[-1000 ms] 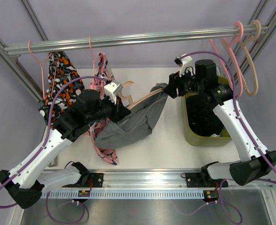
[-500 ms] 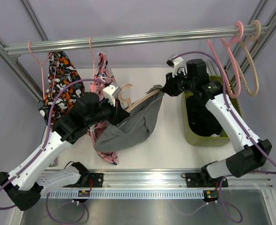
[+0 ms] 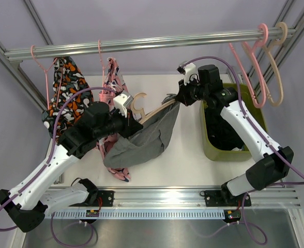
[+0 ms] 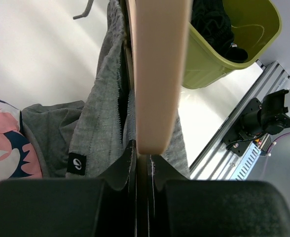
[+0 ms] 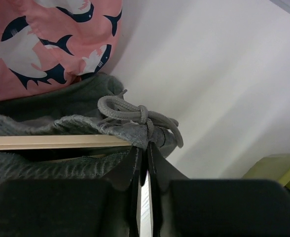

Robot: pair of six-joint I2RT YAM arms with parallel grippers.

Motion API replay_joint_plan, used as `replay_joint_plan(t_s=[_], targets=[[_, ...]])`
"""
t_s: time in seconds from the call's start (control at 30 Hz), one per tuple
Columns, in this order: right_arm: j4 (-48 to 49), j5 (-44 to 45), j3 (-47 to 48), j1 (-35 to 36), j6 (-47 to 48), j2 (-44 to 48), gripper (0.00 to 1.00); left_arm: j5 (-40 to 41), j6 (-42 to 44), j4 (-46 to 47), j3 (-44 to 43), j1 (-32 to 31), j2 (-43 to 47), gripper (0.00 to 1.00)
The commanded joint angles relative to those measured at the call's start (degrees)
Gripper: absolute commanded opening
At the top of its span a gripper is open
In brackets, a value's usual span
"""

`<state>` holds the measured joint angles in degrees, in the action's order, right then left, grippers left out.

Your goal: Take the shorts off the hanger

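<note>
Two grips on one item. Left gripper (image 4: 142, 160) is clamped shut on the pale wooden hanger (image 3: 154, 109) near its hook end. Right gripper (image 5: 142, 148) is pinched narrow on the waistband of the plain grey cloth shorts (image 3: 147, 137), just under the grey drawstring knot (image 5: 142, 113). Grey shorts are draped on that hanger above the white table (image 3: 188, 165), between the arms.

Clutter:
- pink shark-print shorts (image 3: 110, 82) hang off the metal rail (image 3: 141, 44), touching the grey pair beside the left gripper
- blue-orange-white patterned shorts (image 3: 64, 93) hang at the rail's left end
- olive-green plastic bin (image 3: 229, 155) holds black cloth (image 3: 224, 132), under the right forearm
- pink empty hanger (image 3: 264, 31) and beige empty hanger (image 3: 282, 28) hang near the right arm
</note>
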<state>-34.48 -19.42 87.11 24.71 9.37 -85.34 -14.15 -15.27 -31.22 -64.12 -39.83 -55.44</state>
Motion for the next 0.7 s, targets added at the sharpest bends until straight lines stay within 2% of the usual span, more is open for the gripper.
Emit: replay_joint_plan(t_s=[0.0, 0.03, 0.17, 0.4, 0.5, 0.6, 0.63, 0.67], targets=[[3.45, 7.01, 0.87, 0.34, 1.26, 0.17, 0.04, -3.52, 0.41, 5.47, -2.42, -0.33, 1.83, 0.0], [3.98, 8.77, 0.61, 0.34, 1.53, 0.44, 0.0, -3.34, 0.85, 4.86, -2.42, -0.33, 2.26, 0.0], [6.97, 15.72, -0.98, -1.32, 2.59, 1.58, 0.0, -3.25, 2.26, 2.67, -2.33, -0.33, 3.93, 0.0], [6.18, 12.66, -0.8, -8.53, 2.24, -2.37, 0.0, -2.64, 4.1, 0.73, -1.28, -0.33, 9.81, 0.0], [5.48, 5.38, -2.64, -9.33, 1.54, -2.46, 0.0, -1.84, 3.32, 2.03, -0.4, -0.33, 11.66, 0.0], [4.16, -9.45, -4.84, -9.33, 1.01, -1.41, 0.0, -1.14, 0.86, 6.85, 1.7, -0.33, 12.02, 0.0], [3.72, -18.2, -5.98, -9.33, 1.18, -1.15, 0.0, -0.71, -1.15, 8.7, 2.58, -0.33, 12.02, 0.0], [4.15, -22.37, -6.94, -9.33, 0.83, -0.36, 0.0, -0.27, -2.3, 10.81, 3.38, -0.33, 11.85, 0.0]])
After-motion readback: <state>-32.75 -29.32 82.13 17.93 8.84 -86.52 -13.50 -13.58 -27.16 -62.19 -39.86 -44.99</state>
